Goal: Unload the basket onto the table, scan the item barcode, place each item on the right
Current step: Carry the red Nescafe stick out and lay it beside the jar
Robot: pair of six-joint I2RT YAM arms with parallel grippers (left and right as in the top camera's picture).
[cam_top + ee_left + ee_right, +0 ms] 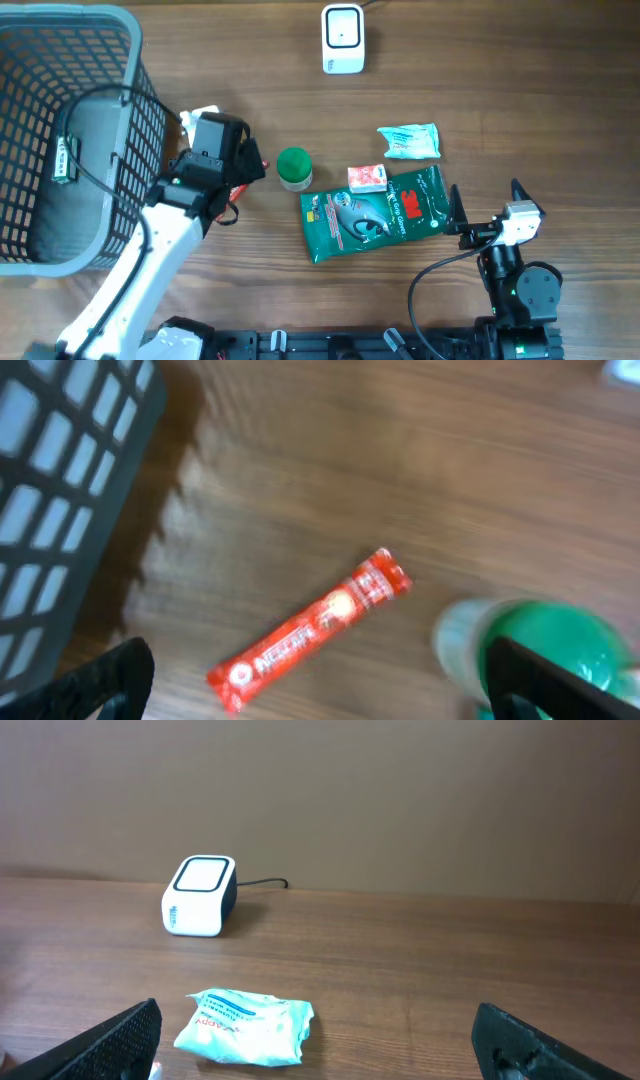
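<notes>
A red Nescafé stick sachet (310, 630) lies flat and slanted on the wood-grain desk (520, 60), between the spread fingers of the left end effector (318, 688), which touch nothing. Just beside the sachet stands a small jar with a green lid (294, 167), and on its other side rises the dark mesh wall of a grey plastic basket (140, 110) that fills the desk's far-left corner. Further right lie a green 3M pack (375, 212), with a small red-and-white box (367, 178) touching its upper edge, and a crumpled white-and-blue packet (408, 141). The white barcode scanner (342, 38) sits at the far edge, well apart from the sachet, its cable trailing off. The right end effector (320, 1040) hovers well above the right side of the desk, jaws wide and empty. Behind the desk stands a plain brown wall (400, 800).
</notes>
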